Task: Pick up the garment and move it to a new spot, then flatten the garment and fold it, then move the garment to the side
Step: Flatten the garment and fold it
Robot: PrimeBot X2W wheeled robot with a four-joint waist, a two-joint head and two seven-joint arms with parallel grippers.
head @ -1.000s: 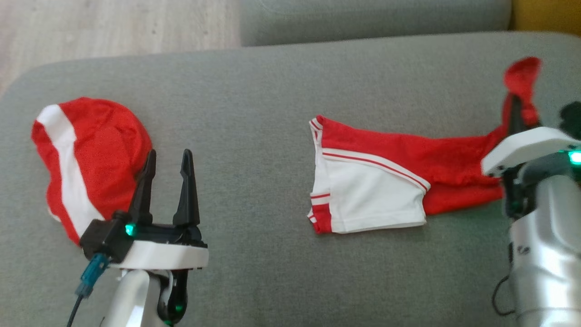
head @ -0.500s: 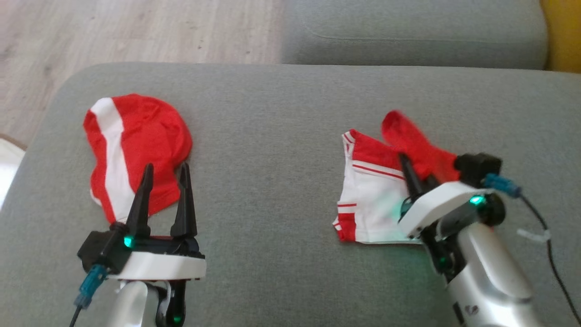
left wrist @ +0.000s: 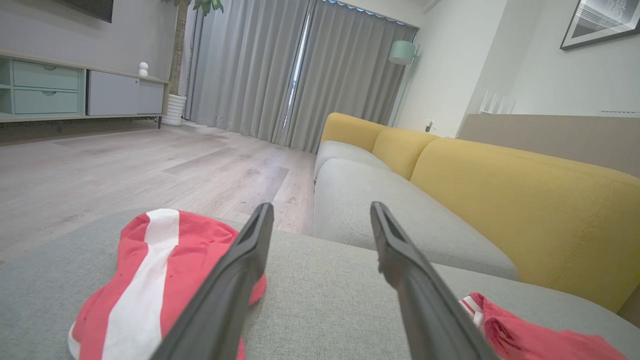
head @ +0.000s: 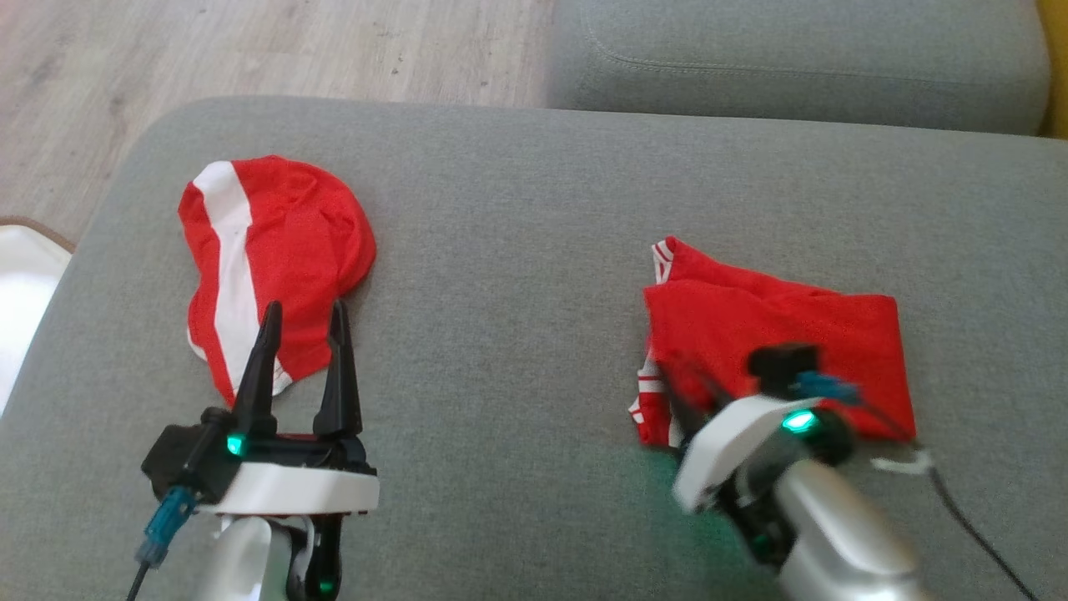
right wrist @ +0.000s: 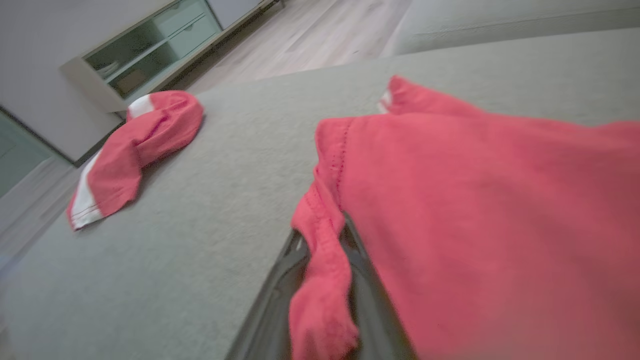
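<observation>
Right wrist view has the right pincer (right wrist: 322,240) clenched on a hem of the red garment (right wrist: 475,200), which lies doubled over on the grey sofa seat (head: 517,250). The left pincer (head: 304,310) gapes, empty. The cloth looks light and limp, so hems and corners are likely the best holds.

Arms: left gripper (head: 305,307) has two long black tapered fingers (head: 260,367) on a black base, green LED (head: 236,445), flat white wrist plate (head: 292,491), blue connector (head: 163,516) with dark cable (head: 138,576), pale silver left forearm (head: 238,555). Right gripper (head: 680,394) has dark fingers, blurred; white flange (head: 717,451), green light (head: 799,421), black block (head: 780,361), blue plug (head: 822,386), thin black lead (head: 972,526), white tie (head: 897,463), silver right forearm (head: 834,534).
</observation>
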